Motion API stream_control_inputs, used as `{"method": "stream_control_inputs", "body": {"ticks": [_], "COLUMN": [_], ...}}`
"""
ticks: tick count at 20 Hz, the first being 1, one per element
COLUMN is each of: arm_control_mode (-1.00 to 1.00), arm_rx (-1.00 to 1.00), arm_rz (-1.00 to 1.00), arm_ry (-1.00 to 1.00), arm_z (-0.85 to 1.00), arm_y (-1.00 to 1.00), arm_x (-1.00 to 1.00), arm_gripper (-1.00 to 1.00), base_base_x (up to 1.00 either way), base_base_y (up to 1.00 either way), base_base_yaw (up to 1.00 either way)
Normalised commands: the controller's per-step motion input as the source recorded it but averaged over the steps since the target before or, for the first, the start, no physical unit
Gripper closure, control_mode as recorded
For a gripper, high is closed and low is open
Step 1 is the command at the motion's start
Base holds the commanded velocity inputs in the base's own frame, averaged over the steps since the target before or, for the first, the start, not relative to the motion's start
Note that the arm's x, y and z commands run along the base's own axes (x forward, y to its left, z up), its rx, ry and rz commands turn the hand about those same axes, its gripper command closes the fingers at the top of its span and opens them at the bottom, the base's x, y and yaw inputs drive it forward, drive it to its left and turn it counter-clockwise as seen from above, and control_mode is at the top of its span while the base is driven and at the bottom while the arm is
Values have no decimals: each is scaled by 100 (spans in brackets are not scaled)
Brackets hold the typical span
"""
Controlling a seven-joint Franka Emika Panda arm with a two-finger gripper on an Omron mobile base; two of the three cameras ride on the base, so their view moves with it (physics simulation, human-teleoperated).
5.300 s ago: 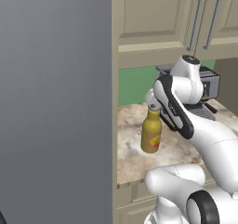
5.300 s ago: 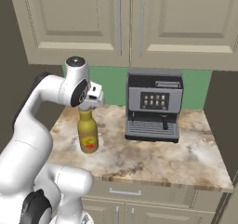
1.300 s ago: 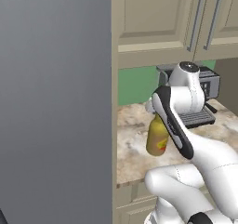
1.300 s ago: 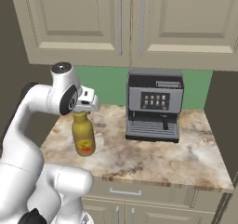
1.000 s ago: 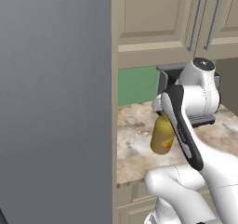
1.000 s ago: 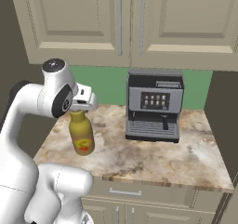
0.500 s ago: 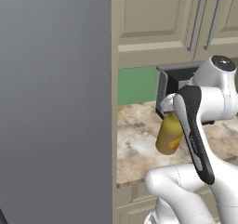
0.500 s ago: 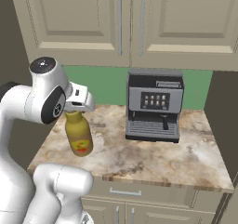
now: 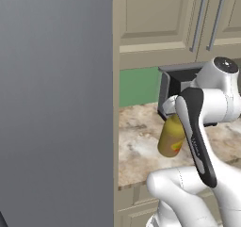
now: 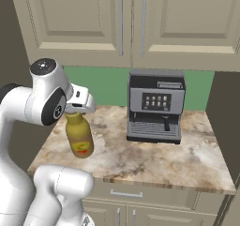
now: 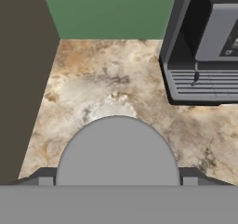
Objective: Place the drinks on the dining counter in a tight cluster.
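Note:
One of the drinks, a large amber-yellow bottle (image 10: 79,138) with a grey cap (image 11: 117,151), hangs above the short marbled counter (image 10: 154,159). My gripper (image 10: 75,112) is shut on its neck, and the bottle tilts slightly. In the left base view the bottle (image 9: 170,139) shows partly behind my forearm. The hand view looks straight down on the cap, with my gripper (image 11: 117,175) closed in on both sides of it. The dining counter is out of view.
A grey coffee machine (image 10: 154,108) stands at the back of the short counter, right of the bottle. Beige upper cabinets (image 10: 117,18) hang overhead. A tall grey panel (image 9: 56,103) walls off the counter's left side.
The arm has swung back toward the base with the bottle in its grip. The bottle has drifted away from the green back wall, toward the counter's front edge.

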Motion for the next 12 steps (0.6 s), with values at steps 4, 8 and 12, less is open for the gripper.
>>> {"method": "stream_control_inputs", "body": {"ticks": [4, 8, 12], "arm_control_mode": [100, 100, 100], "arm_rx": [0, 0, 0], "arm_rz": [0, 0, 0], "arm_ry": [0, 0, 0], "arm_z": [0, 0, 0], "arm_y": [0, 0, 0], "arm_x": [0, 0, 0], "arm_gripper": [100, 100, 100], "base_base_x": [-42, -19, -3], "base_base_y": [-6, 20, 16], "base_base_yaw": [-21, -48, -56]}}
